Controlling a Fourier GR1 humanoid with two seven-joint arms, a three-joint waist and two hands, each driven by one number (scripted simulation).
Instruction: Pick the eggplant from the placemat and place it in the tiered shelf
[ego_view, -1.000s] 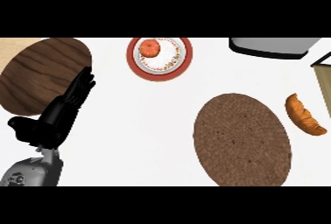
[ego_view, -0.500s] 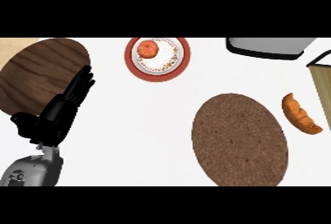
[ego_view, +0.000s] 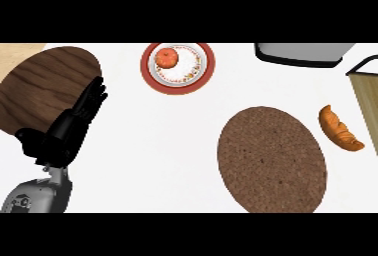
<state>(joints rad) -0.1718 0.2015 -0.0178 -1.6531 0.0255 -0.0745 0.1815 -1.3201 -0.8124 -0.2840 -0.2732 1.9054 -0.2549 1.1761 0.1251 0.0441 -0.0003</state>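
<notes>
The round brown placemat (ego_view: 272, 158) lies right of centre in the head view with nothing on it. No eggplant shows anywhere. At the right edge a dark frame with a tan panel (ego_view: 365, 87) could be the tiered shelf, though too little of it shows to tell. My left hand (ego_view: 66, 131) stands at the lower left, open, with fingers straight and pointing up toward the wooden board. It holds nothing. My right hand is out of view.
A round dark wooden board (ego_view: 46, 85) lies at the left, under the left fingertips. A red-rimmed plate (ego_view: 178, 67) with an orange-red fruit (ego_view: 167, 57) sits at top centre. A croissant (ego_view: 339, 128) lies right of the placemat. A grey, black-edged object (ego_view: 303, 53) sits at top right.
Everything on the counter has drifted slightly to the left in the view. The left hand stays open and almost still.
</notes>
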